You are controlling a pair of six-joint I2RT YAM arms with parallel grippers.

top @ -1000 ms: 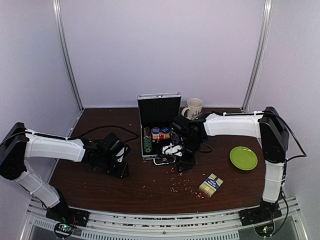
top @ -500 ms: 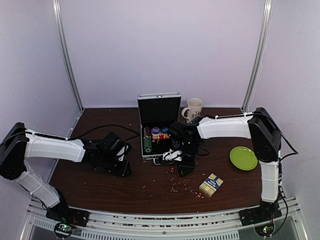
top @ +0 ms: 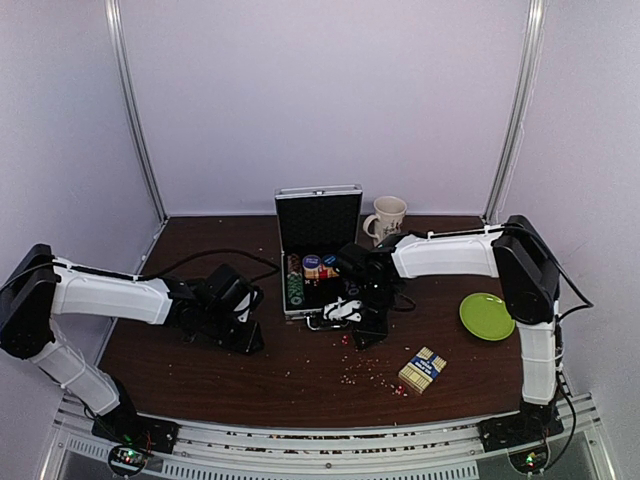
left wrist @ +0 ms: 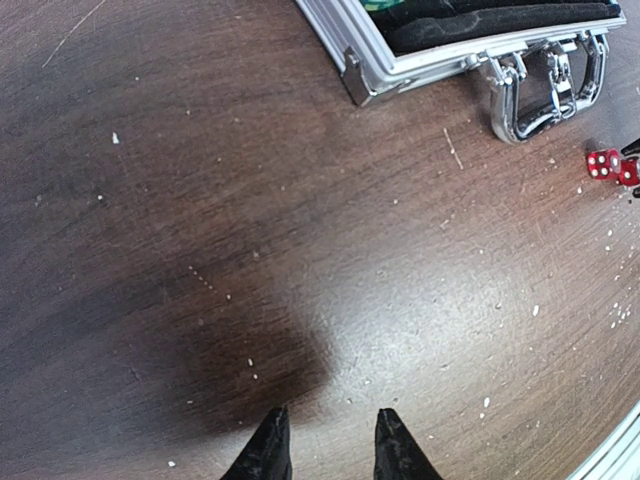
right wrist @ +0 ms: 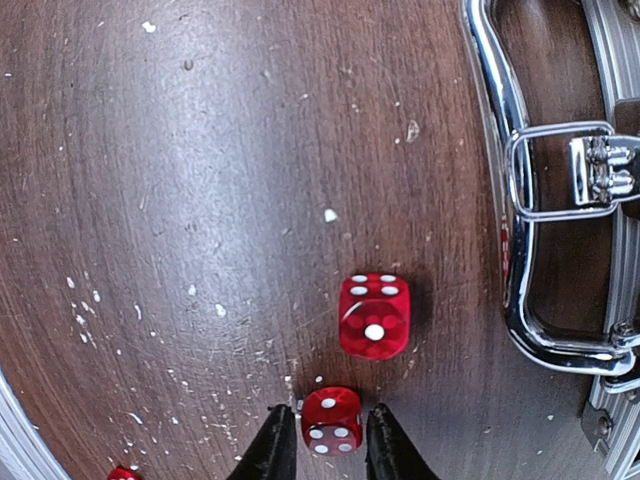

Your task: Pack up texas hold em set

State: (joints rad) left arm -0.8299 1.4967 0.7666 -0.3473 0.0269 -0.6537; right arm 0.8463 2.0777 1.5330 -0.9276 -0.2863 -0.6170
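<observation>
The silver case (top: 318,215) stands open at the table's middle back, with coloured chips (top: 293,285) in its black tray. In the right wrist view my right gripper (right wrist: 325,440) is closed round a red die (right wrist: 331,421) that rests on the table, a finger tight against each side. A second die (right wrist: 374,316) lies just beyond it, beside the case's metal handle (right wrist: 520,200). A third die (right wrist: 122,473) peeks in at the bottom left. The blue-and-tan card box (top: 422,370) lies at front right. My left gripper (left wrist: 330,440) hovers open and empty over bare wood, left of the case.
A cream mug (top: 387,216) stands right of the case lid. A green plate (top: 487,316) sits at the right. Small specks and more tiny dice are scattered on the brown table (top: 300,380) in front of the case.
The right gripper has come down by the case handle and its jaws have narrowed around a red die. The left arm has stayed still.
</observation>
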